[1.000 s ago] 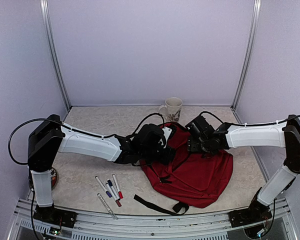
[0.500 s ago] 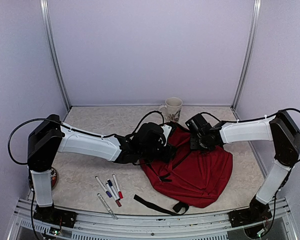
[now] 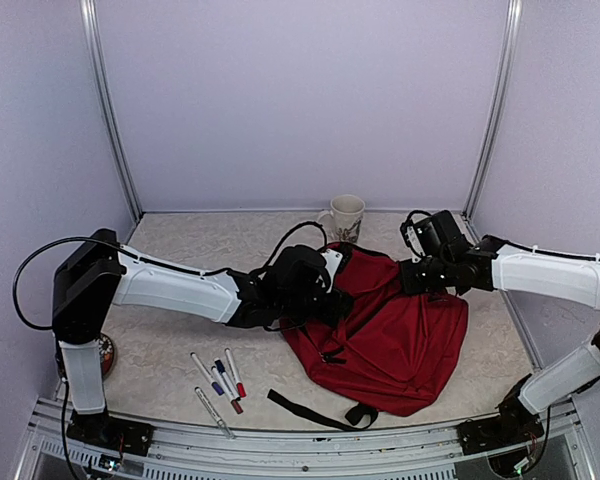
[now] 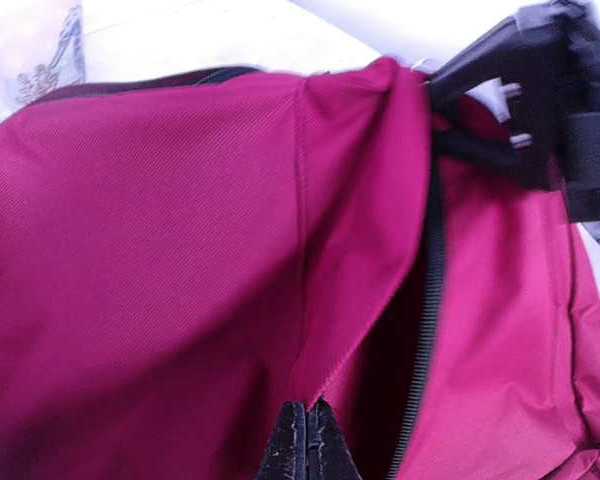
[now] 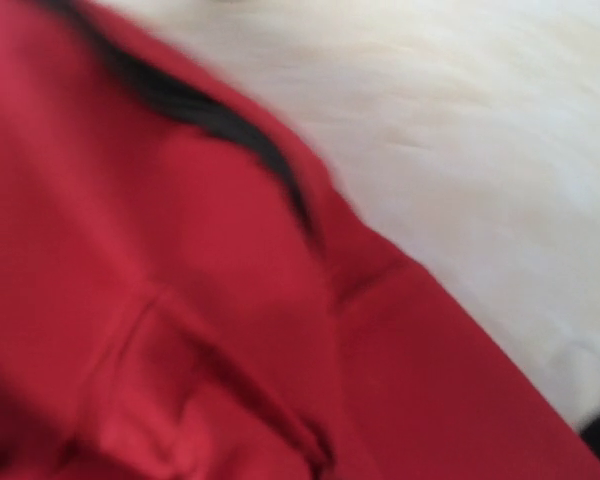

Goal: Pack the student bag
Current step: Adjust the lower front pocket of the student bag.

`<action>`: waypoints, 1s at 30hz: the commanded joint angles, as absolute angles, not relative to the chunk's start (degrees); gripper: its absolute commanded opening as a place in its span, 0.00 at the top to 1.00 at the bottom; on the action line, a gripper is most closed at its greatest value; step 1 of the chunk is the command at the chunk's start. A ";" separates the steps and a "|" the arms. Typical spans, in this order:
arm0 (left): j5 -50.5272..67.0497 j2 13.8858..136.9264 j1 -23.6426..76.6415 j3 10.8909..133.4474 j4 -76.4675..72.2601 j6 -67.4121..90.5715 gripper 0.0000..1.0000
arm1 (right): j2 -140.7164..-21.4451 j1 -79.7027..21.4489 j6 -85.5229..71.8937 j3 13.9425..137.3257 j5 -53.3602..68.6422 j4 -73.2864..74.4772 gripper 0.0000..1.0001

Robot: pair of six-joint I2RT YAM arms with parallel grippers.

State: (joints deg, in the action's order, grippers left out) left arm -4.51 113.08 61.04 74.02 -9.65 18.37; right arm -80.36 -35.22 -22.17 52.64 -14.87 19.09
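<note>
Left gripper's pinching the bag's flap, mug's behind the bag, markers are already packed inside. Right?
Not the markers: the top view shows them lying on the table, left of the student bag. The left gripper does pinch its flap, and the mug stands behind it.

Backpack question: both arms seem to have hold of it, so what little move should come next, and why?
Probably the right gripper should pull gently rightward. The left gripper pins the flap's edge, the right looks clamped on the backpack's zipper edge, and the opening between them is just a narrow dark slit, probably too tight for the pens.
</note>
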 commanded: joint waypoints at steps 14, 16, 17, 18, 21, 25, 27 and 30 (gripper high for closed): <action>-9.25 103.14 66.80 74.29 -8.25 18.54 1.00 | -83.50 -31.03 15.00 85.75 30.75 32.81 1.00; -10.31 102.42 69.28 75.71 -8.96 17.65 1.00 | -87.05 -31.03 17.02 92.54 34.85 35.61 1.00; -10.59 102.06 70.16 75.98 -9.48 17.55 1.00 | -88.41 -31.03 17.79 94.92 35.57 37.15 1.00; -10.54 101.64 70.74 75.96 -10.41 18.06 1.00 | -89.63 -31.03 18.34 97.01 35.30 38.43 1.00; -9.51 100.84 69.99 73.44 -15.40 23.13 1.00 | -91.05 -31.03 17.92 97.04 31.11 37.56 1.00; -6.55 101.66 67.38 68.66 -22.50 30.28 1.00 | -91.62 -31.03 14.35 90.33 20.20 30.42 0.80; -7.99 102.60 65.98 67.07 -23.24 33.69 1.00 | -93.26 -31.03 11.67 89.85 12.70 30.39 0.64; -10.09 103.58 63.29 63.85 -22.84 40.62 1.00 | -95.16 -31.03 3.33 90.93 2.86 33.04 0.47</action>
State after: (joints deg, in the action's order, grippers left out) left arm -9.19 102.65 66.13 66.87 -17.15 30.44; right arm -93.51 -31.35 12.49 90.08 17.10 36.23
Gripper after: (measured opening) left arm 0.006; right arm 0.456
